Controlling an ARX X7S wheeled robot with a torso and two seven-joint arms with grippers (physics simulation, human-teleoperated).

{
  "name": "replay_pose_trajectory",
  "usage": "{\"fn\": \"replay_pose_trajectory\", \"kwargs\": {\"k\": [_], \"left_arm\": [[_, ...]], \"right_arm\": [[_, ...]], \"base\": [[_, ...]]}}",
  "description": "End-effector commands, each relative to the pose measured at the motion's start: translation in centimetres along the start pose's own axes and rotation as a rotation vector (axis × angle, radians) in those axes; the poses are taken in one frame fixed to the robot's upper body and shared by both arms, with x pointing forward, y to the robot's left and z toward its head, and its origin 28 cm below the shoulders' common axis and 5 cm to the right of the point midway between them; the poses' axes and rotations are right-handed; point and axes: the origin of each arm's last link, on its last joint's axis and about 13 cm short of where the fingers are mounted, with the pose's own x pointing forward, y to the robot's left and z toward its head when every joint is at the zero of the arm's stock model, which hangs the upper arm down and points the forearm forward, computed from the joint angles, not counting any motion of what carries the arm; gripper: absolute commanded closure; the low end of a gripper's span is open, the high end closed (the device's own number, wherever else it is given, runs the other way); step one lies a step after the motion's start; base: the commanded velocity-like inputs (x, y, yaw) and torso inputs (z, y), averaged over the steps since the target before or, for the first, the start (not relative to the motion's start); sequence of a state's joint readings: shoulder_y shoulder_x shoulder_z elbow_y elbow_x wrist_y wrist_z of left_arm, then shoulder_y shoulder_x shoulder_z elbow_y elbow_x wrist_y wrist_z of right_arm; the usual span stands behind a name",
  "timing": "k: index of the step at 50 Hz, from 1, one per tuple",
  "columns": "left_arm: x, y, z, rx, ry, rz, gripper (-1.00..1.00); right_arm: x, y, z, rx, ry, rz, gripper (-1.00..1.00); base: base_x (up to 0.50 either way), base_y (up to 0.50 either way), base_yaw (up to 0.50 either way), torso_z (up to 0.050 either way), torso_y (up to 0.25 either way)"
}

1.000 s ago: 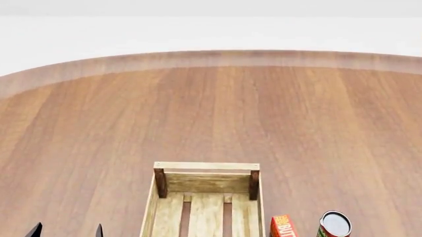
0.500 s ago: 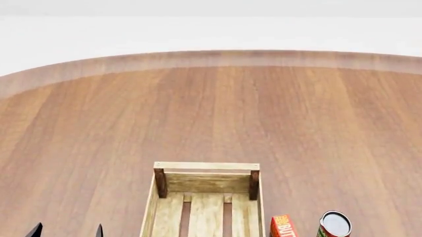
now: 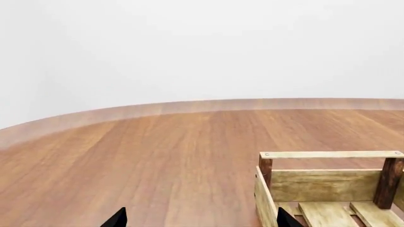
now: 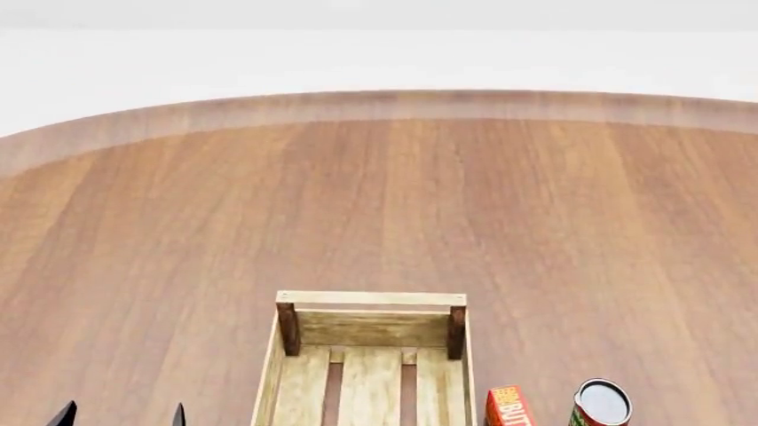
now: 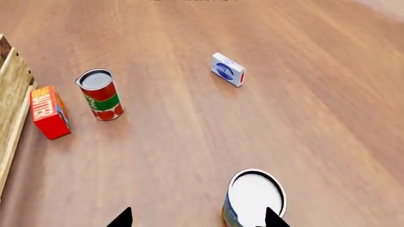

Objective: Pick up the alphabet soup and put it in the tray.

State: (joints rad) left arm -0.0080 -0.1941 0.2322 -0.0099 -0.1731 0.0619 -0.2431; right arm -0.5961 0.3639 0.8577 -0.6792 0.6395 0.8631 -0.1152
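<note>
The alphabet soup [image 5: 256, 196] shows only in the right wrist view: a can with a pale lid and a strip of blue and yellow label, standing upright on the wood table. My right gripper [image 5: 197, 220] is open and empty; the can stands just ahead of it, close to one fingertip [image 5: 273, 218]. The tray [image 4: 371, 299] is a light-wood crate at the bottom middle of the head view, also seen in the left wrist view [image 3: 328, 154]. My left gripper [image 4: 122, 416] is open and empty, to the left of the tray; it also shows in its own view [image 3: 202, 220].
A red-and-green can [image 5: 101, 94] and a red box [image 5: 47, 111] stand beside the tray's side wall [image 5: 13, 90]; both show in the head view, can [image 4: 602, 404] and box [image 4: 507, 406]. A small white and blue box [image 5: 228, 69] lies farther off.
</note>
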Motion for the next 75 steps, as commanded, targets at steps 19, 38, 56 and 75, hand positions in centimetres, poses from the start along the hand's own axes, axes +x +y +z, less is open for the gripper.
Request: {"fn": "replay_pose_trajectory", "kwargs": {"k": [19, 38, 56, 75], "left_arm": [[0.0, 0.0, 0.0, -0.002, 0.0, -0.001, -1.0], [-0.1, -0.1, 0.0, -0.006, 0.001, 0.001, -1.0], [-0.1, 0.0, 0.1, -0.008, -0.001, -0.002, -1.0], [0.0, -0.1, 0.0, -0.009, 0.001, -0.002, -1.0]], "right_arm": [[0.5, -2.6, -1.8, 0.092, -0.007, -0.135, -1.0], [2.1, -3.1, -1.8, 0.12, 0.007, -0.176, -1.0], [3.3, -2.9, -0.7, 0.125, 0.008, -0.203, -1.0], [4.8, -2.2, -0.8, 0.142, 0.028, -0.194, -1.0]], "base": [[0.0, 0.0, 0.0, 0.0, 0.0], [0.0, 0.0, 0.0, 0.0, 0.0], [0.0, 0.0, 0.0, 0.0, 0.0], [0.0, 0.0, 0.0, 0.0, 0.0]]}}
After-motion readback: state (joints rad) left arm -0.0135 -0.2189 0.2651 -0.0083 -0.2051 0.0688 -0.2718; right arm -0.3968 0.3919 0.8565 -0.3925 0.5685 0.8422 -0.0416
